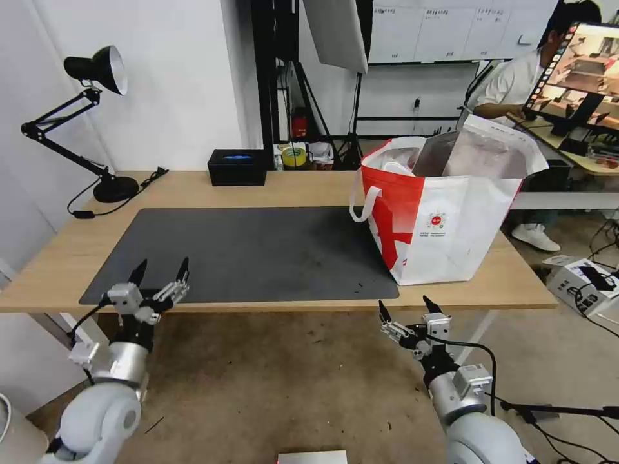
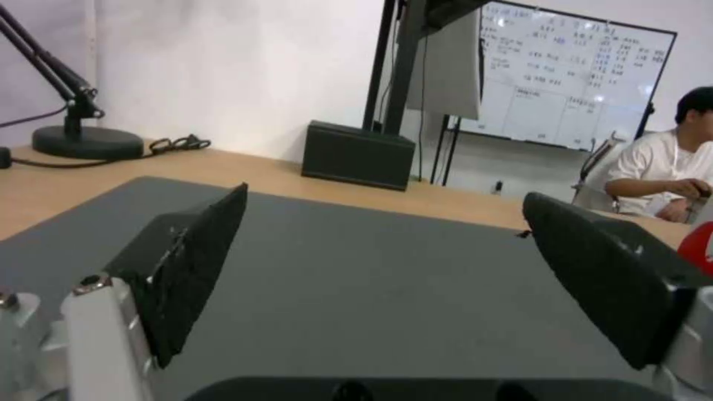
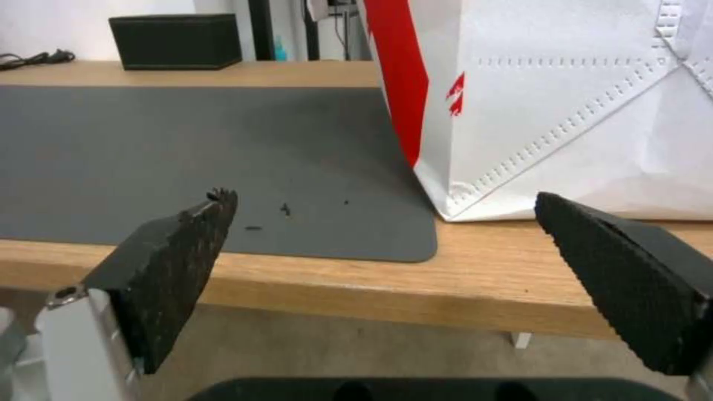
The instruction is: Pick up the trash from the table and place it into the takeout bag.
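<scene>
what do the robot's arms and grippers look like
Both arms are rounded, glossy pale-grey shells with silver metal wrist blocks and thin black cables. The left gripper and right gripper each carry two pointed black fingers with a textured, ribbed inner face.

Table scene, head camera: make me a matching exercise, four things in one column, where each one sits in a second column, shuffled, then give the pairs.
Things:
1. takeout bag
2. black box
3. desk lamp
4. left gripper

Places:
A. far left corner of the table
B. open, over the near left corner of the grey mat
C. far edge of the table, beyond the mat
D. standing at the mat's right end

Pairs: 1-D, 2-C, 3-A, 4-B
</scene>
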Robot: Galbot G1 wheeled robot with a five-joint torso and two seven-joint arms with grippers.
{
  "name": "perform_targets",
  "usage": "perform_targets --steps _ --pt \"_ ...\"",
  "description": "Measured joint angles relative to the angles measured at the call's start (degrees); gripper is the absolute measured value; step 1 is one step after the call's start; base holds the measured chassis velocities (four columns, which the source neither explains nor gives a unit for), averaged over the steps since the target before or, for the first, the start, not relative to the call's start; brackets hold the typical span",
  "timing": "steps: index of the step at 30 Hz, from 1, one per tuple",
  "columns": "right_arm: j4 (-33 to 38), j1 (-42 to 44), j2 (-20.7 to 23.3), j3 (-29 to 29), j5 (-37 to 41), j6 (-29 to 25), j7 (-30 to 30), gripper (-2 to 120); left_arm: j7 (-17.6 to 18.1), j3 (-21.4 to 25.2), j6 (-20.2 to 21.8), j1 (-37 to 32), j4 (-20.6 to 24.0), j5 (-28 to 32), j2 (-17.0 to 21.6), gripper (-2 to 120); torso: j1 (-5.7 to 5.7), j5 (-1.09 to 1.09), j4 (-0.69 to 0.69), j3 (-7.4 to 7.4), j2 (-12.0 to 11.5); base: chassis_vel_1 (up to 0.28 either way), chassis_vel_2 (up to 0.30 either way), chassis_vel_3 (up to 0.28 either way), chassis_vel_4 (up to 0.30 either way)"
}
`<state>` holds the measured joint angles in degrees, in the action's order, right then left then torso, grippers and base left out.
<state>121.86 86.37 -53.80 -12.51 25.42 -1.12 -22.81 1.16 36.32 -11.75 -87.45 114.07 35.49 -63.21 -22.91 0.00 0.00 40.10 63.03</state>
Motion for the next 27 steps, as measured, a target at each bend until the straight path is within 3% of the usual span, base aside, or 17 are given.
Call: perform_targets --steps 27 --pt "0.00 0.00 0.00 0.00 0.00 0.00 0.00 100 -2.85 2.00 -2.68 -6.05 -0.35 -1.74 -4.52 100 -0.01 0.00 0.00 0.00 0.00 0.000 0.000 0.000 0.000"
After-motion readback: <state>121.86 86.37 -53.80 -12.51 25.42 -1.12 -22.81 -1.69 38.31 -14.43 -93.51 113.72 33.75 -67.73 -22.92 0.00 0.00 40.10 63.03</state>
